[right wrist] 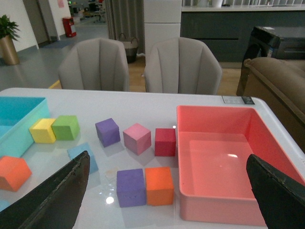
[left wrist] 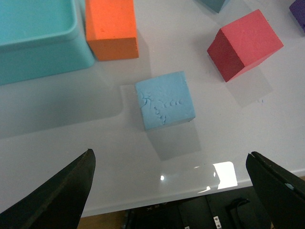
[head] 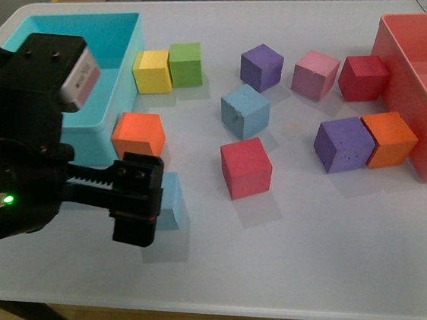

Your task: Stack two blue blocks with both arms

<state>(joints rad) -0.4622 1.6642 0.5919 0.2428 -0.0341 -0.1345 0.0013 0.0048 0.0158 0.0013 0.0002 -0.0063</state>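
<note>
Just beyond the wide-open left gripper (left wrist: 170,153), one pale blue block (left wrist: 164,100).

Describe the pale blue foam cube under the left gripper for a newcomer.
Find the large turquoise plastic bin at the table's left. By its near corner sits an orange foam cube; the pale blue foam cube lies nearer the robot, under the open left gripper. The other pale blue cube sits mid-table.

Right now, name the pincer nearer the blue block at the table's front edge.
Left. The left pincer hangs open over the blue block; the right pincer is far off, that block at the edge of its view.
</note>
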